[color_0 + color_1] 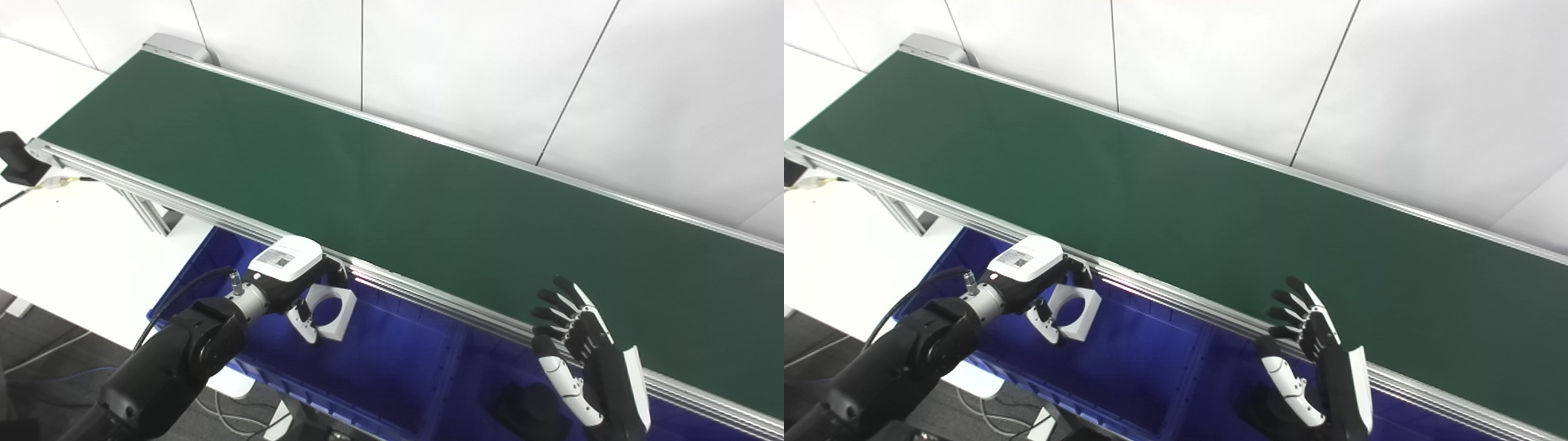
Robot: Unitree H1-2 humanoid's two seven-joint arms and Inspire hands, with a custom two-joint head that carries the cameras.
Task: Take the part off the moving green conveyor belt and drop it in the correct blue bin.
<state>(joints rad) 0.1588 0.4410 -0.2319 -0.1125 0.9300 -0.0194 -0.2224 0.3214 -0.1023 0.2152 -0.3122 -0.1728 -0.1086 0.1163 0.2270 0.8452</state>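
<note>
The part is a white square block with a round hole (331, 311). My left hand (293, 275) is shut on the part and holds it above the left blue bin (380, 367), just in front of the conveyor's near rail. It also shows in the right eye view (1072, 311). The green conveyor belt (392, 184) runs from far left to near right with nothing on it. My right hand (585, 355) is open with fingers spread, held upright over the near rail at the right.
A second blue bin compartment (490, 380) lies right of a divider, with a dark object (530, 410) in it below my right hand. A white table (67, 257) is at the left. A white wall stands behind the belt.
</note>
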